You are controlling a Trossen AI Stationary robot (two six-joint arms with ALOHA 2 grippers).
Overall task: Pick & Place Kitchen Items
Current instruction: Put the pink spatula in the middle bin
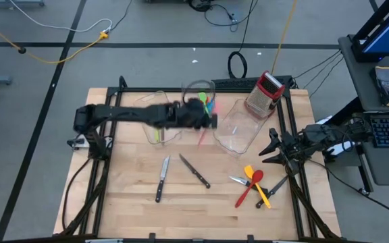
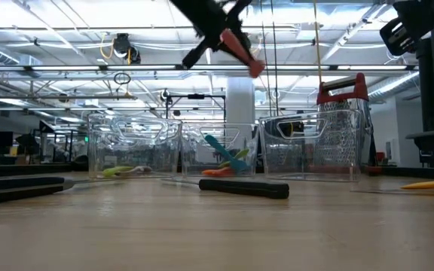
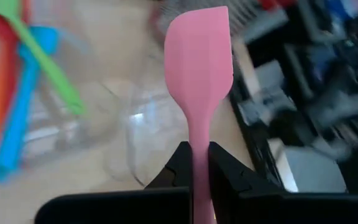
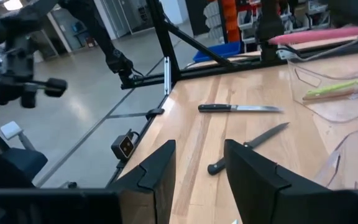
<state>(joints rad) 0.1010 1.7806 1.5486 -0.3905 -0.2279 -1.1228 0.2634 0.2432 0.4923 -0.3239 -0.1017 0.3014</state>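
My left gripper [image 1: 204, 120] hangs high over the clear bins, shut on a pink spatula [image 3: 201, 56] whose blade [image 2: 253, 66] slants down past the fingers in the low view. Green, blue and orange utensils [image 3: 17, 93] lie in the middle bin [image 1: 198, 94]. A yellow-green utensil [image 1: 158, 135] lies in the left bin. Four black-handled knives [image 1: 162, 177] [image 1: 196, 172] lie flat on the table's near half. Yellow and red spoons [image 1: 252, 182] lie at the near right. My right gripper [image 4: 197, 168] waits open at the table's right edge [image 1: 272, 145], holding nothing. My left gripper pinches the pink spatula's handle [image 3: 199, 134] between its two fingers, a little below the blade. The blade sticks out beyond the fingertips. The spatula is lifted clear, well above the bins and the table.
Three clear plastic bins [image 2: 134, 147] [image 2: 221, 147] [image 2: 307, 147] stand across the far half of the table. A red-topped metal grater [image 1: 265, 94] stands at the far right, beside the right bin [image 1: 238, 125]. Bare wood lies along the near edge [image 1: 181, 216].
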